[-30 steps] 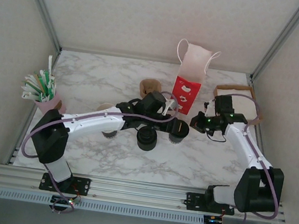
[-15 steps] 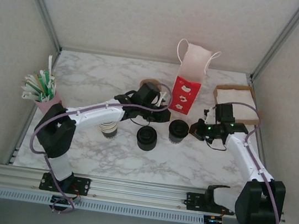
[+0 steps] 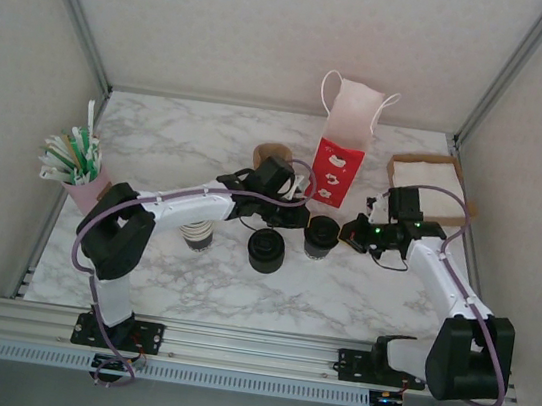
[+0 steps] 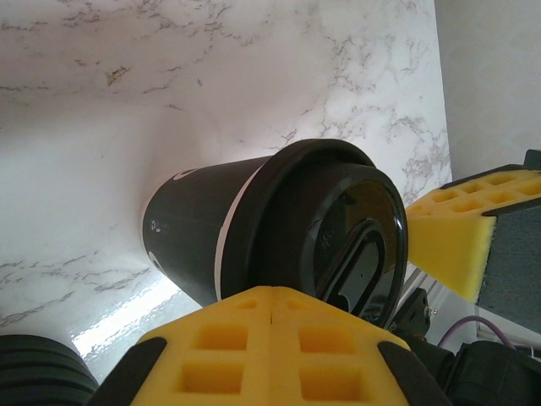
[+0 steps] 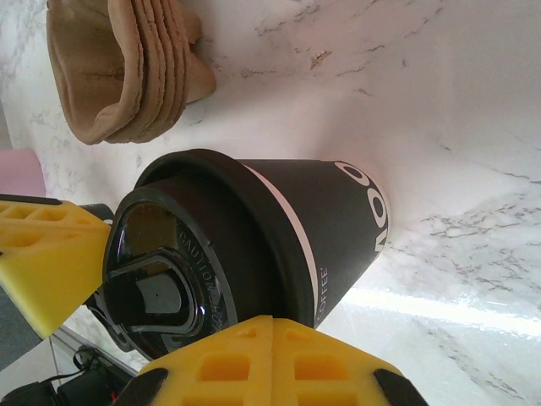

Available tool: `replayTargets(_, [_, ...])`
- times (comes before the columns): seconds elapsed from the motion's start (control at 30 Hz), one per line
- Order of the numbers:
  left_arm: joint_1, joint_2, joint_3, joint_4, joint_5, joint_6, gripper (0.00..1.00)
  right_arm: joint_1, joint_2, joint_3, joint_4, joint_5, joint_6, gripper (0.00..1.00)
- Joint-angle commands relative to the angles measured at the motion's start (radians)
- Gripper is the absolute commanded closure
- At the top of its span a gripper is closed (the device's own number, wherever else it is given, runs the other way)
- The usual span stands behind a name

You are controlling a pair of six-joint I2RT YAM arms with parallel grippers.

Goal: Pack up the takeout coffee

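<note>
Jaws pressed together, left gripper and right gripper either side of black-lidded paper takeout coffee

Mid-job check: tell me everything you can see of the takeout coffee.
The takeout coffee is a small dark paper cup with white lettering and a thin white line under its round black plastic lid, which is fully on. It stands upright on the marble table, just nearer than the red bag. The left gripper and right gripper, both shut, flank its lid; whether they touch it cannot be told.
</note>
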Motion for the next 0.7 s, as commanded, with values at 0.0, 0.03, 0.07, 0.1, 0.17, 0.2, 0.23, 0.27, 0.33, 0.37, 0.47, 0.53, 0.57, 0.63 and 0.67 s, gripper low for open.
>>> replayTargets(0.0, [0.006,0.019,0.02,0.018,0.021,0.007,0.99,-0.002,0.021,-0.017,0.014,-0.016,0.0,1.0])
replayTargets(0.03, [0.006,0.018,0.015,0.02,0.02,0.006,0.99,-0.003,0.025,-0.018,0.015,-0.016,-0.002,1.0])
replayTargets(0.07, [0.006,0.018,0.011,0.021,0.019,0.006,0.99,-0.003,0.028,-0.019,0.016,-0.015,-0.002,1.0])
replayTargets(0.1, [0.006,0.018,0.006,0.023,0.02,0.005,0.99,-0.002,0.032,-0.018,0.018,-0.015,-0.002,1.0])
replayTargets(0.17, [0.005,0.018,-0.005,0.026,0.016,0.001,0.99,-0.002,0.037,-0.021,0.019,-0.013,-0.004,1.0])
replayTargets(0.2, [0.006,0.018,-0.01,0.029,0.015,0.0,0.99,-0.003,0.041,-0.021,0.019,-0.014,-0.004,1.0])
replayTargets(0.23, [0.006,0.018,-0.019,0.033,0.015,-0.002,0.99,-0.003,0.045,-0.023,0.019,-0.012,-0.006,1.0])
replayTargets(0.27, [0.005,0.018,-0.025,0.036,0.015,-0.004,0.99,-0.002,0.047,-0.023,0.019,-0.012,-0.008,1.0])
replayTargets(0.33, [0.005,0.018,-0.036,0.043,0.015,-0.01,0.99,-0.002,0.052,-0.024,0.018,-0.008,-0.01,1.0])
replayTargets(0.37, [0.003,0.016,-0.043,0.046,0.015,-0.012,1.0,-0.003,0.054,-0.026,0.018,-0.006,-0.01,1.0])
replayTargets(0.47, [0.002,0.009,-0.06,0.054,0.012,-0.018,1.0,-0.002,0.059,-0.027,0.019,-0.007,-0.013,1.0])
replayTargets(0.53, [0.002,-0.004,-0.068,0.054,0.009,-0.021,1.0,-0.002,0.059,-0.024,0.02,-0.013,-0.01,1.0])
replayTargets(0.57, [0.002,-0.013,-0.071,0.052,0.007,-0.023,1.0,-0.002,0.058,-0.021,0.02,-0.019,-0.011,1.0])
replayTargets(0.63, [-0.001,-0.031,-0.075,0.044,0.001,-0.023,1.0,-0.002,0.054,-0.011,0.017,-0.032,-0.012,1.0])
replayTargets(0.67, [-0.002,-0.042,-0.076,0.041,-0.005,-0.023,1.0,-0.001,0.055,-0.007,0.016,-0.042,-0.013,1.0])
